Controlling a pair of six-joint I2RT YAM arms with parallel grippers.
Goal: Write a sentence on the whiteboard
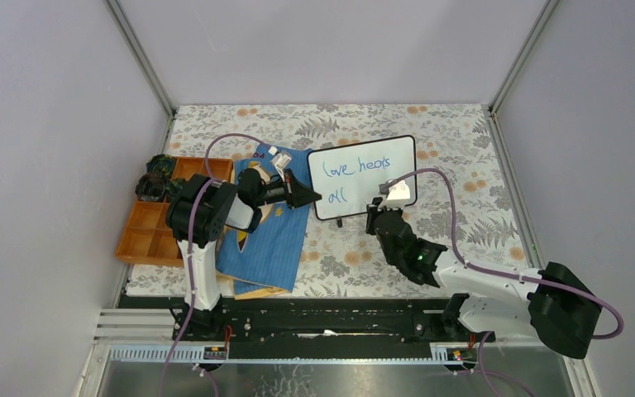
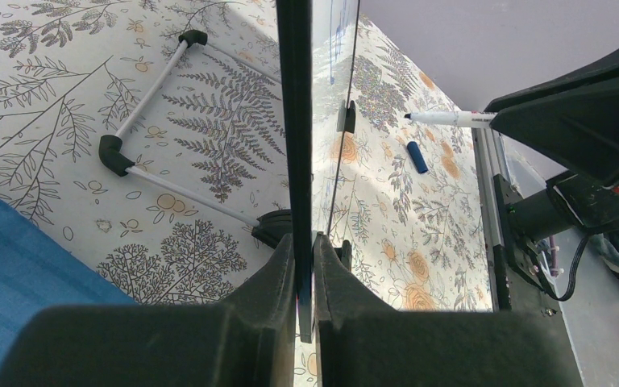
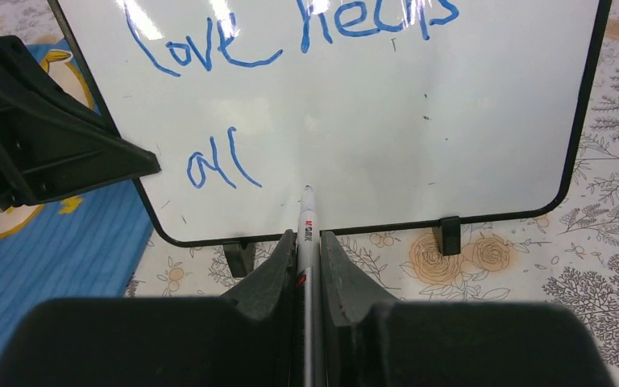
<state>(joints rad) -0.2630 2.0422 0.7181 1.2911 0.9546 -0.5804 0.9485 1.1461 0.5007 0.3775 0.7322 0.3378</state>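
Right gripper [image 3: 308, 239] pinches a marker [image 3: 307, 208] pointed at the whiteboard [image 3: 451, 121] (sentence [image 3: 238, 62] in 2 lines), whose left edge the left gripper [image 2: 305, 243] clamps.

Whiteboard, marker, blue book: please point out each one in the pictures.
whiteboard [image 1: 362, 188], top view, bare white face below the writing.
marker [image 3: 307, 214], right wrist view, barrel just behind the tip.
blue book [image 1: 269, 240], top view, middle of its blue cover.

A lab test cell: plain panel walls [image 1: 50, 124], aluminium frame [image 1: 143, 59].
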